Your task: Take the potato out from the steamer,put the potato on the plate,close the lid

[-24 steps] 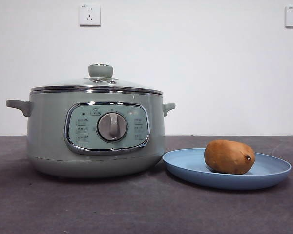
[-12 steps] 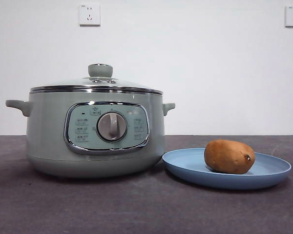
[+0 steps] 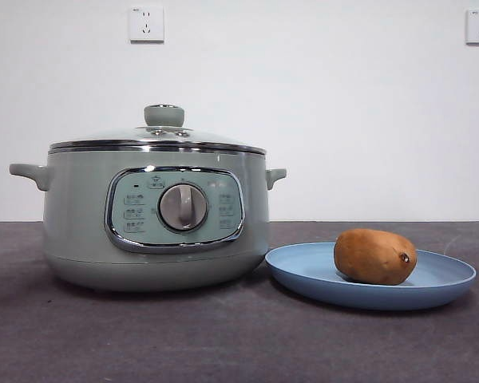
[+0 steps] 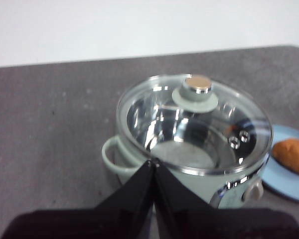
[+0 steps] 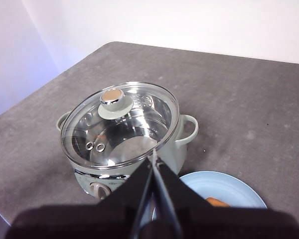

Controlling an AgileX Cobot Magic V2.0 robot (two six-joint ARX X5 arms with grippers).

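Green steamer (image 3: 156, 223) on the grey counter (image 3: 223, 343), glass lid (image 3: 158, 137) seated on its rim, potato (image 3: 375, 256) lying on the blue plate (image 3: 303, 271) just beside it, left gripper (image 4: 153, 167) and right gripper (image 5: 153, 159) held back from the steamer, fingers pressed together, holding nothing

Even bright light; glare on the lid (image 4: 194, 124); left wrist view soft; front view sharp.

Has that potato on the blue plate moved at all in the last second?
No. The potato lies on the same spot of the plate, equally far from the steamer.
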